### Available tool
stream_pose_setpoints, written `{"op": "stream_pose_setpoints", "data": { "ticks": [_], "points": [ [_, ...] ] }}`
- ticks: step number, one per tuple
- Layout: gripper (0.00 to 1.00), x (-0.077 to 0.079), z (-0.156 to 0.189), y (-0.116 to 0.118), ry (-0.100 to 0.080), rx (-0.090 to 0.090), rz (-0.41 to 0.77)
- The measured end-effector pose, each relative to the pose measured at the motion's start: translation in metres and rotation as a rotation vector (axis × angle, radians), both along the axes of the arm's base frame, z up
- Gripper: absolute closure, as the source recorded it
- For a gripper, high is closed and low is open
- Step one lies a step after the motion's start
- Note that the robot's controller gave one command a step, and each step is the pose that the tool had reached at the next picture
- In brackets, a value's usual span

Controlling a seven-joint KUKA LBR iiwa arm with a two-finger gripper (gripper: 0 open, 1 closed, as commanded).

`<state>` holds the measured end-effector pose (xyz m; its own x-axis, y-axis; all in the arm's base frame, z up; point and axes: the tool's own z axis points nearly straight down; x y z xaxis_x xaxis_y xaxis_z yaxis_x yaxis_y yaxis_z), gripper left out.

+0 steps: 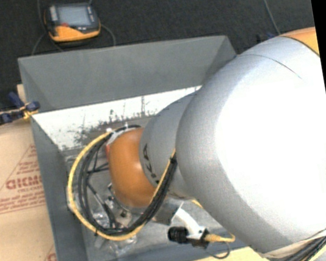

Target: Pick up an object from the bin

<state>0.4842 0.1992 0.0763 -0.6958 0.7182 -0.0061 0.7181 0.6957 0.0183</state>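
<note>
One orange-capped wrist [131, 169] sits low in the grey metal bin [66, 236], with the gripper [114, 218] beneath it; released or clenched: cannot tell. A pale clear-looking item [117, 247] lies just below the gripper, its identity unclear. Risks: a blind closure misses it, or the yellow-and-black cable loop [73, 188] snags the bin wall.

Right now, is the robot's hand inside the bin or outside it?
Inside. The hand reaches down between the grey walls of the bin, toward the view's lower left, beneath the orange wrist cover and looped cables.

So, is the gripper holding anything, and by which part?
Cannot tell: the orange cover and cables hide what is at the gripper, low in the bin.
</note>
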Motion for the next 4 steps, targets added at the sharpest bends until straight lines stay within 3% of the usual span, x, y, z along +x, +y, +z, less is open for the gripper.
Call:
{"op": "stream_pose_setpoints", "data": {
  "ticks": [1, 4],
  "points": [
    [1.0, -0.002, 0.0, 0.001, 0.01, 0.0, -0.001],
    [1.0, 0.001, 0.059, -0.003, 0.017, -0.009, 0.003]
  ]
}}
